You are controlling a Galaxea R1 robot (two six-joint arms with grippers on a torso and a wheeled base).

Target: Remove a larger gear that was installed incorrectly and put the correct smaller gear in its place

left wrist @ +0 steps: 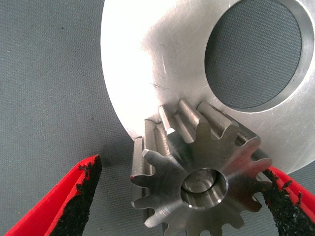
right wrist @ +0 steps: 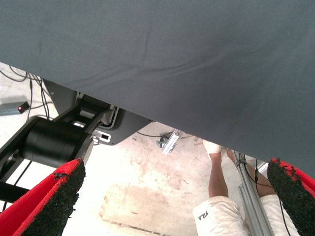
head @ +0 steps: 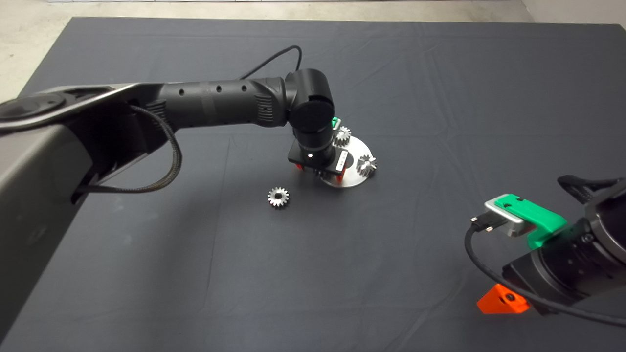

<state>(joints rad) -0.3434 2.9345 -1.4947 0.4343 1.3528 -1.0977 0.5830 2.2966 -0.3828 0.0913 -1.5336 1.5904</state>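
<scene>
Two red fingers (left wrist: 78,196) of the left gripper (left wrist: 182,169) stand apart on either side of the larger gear (left wrist: 197,182), not clamped. One pad is clear of the teeth. The other lies right at a tooth tip, and contact cannot be confirmed. The larger gear sits on a silver peg at the rim of the round metal plate (left wrist: 147,59), with part of its teeth overhanging the dark mat (head: 440,98). A large round opening in the plate lies just beside it.

In the head view the left arm reaches in over the plate and hides most of this gear. Two other gears (head: 342,134) (head: 366,165) sit on the plate's far and right-hand edges. The smaller gear (head: 278,197) lies flat and loose on the mat, near the plate on its left side and apart from it, dark centre hole showing.

The right gripper (right wrist: 177,167) waits at the lower right edge of the mat, fingers spread wide and holding nothing. Its wrist view shows the mat's edge, the floor and a person's leg (right wrist: 216,172).
</scene>
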